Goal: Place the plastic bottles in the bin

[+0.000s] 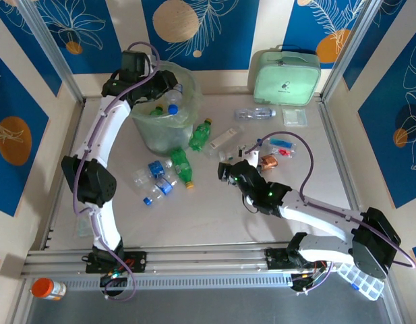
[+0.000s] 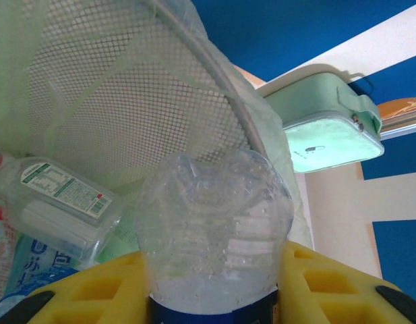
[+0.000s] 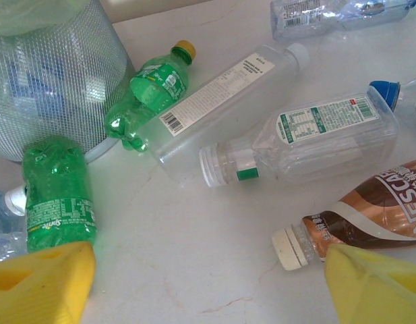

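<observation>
The bin (image 1: 184, 118), a mesh bucket lined with a pale green bag, stands at the back left with bottles inside. My left gripper (image 1: 168, 88) hangs over it, shut on a clear bottle (image 2: 214, 223) with a blue label, between the yellow fingers (image 2: 100, 283). Below it in the bin lies a clear bottle with a green label (image 2: 52, 196). My right gripper (image 1: 228, 172) is open, low over the table, nothing between its fingers (image 3: 39, 283). Near it lie a green bottle (image 3: 58, 192), a yellow-capped green bottle (image 3: 150, 88), a long clear bottle (image 3: 228, 101) and a brown bottle (image 3: 369, 216).
Blue-labelled clear bottles (image 1: 157, 179) lie left of centre, and another clear one (image 1: 255, 113) lies at the back. A mint-green case (image 1: 286, 75) leans on the back wall. Small clutter (image 1: 282, 145) sits right of centre. An orange-capped jar (image 1: 47, 289) lies off the front left edge.
</observation>
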Controlling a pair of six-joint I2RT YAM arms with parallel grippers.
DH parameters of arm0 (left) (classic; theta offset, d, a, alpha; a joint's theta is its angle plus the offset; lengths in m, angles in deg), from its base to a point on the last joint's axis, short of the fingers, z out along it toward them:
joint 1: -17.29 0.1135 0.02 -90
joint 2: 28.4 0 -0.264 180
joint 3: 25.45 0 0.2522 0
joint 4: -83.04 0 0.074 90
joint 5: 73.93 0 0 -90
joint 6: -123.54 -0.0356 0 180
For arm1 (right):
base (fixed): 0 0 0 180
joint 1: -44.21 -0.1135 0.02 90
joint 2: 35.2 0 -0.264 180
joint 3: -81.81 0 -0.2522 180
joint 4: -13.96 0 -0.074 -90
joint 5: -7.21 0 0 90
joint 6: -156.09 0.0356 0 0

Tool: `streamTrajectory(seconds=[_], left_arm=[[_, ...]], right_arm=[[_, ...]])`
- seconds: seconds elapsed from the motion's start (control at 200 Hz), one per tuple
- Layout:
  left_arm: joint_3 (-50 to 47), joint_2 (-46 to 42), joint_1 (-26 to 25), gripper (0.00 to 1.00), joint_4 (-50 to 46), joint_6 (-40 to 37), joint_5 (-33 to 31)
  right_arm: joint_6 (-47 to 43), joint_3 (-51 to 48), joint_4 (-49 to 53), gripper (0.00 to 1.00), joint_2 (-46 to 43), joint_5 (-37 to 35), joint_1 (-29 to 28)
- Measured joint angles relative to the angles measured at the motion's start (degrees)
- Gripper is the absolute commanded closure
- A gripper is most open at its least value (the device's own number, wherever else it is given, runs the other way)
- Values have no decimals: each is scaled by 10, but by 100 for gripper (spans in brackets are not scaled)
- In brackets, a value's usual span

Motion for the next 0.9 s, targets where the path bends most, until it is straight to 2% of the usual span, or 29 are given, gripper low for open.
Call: streamTrajectory(seconds=[0.225, 0.435, 0.685, 0.9], left_arm=[[0, 12, 33, 59, 38, 47, 52], [6, 28, 64, 60, 33, 66, 46], [3, 31, 55, 60, 30, 63, 27], [35, 77, 39, 60, 13, 43, 9]], right_arm=[[-4, 2, 2, 11, 5, -10, -1], [-4, 9, 5, 11, 14, -15, -1], [-4, 14, 11, 11, 21, -15, -1], [-4, 16, 15, 10, 22, -15, -1]])
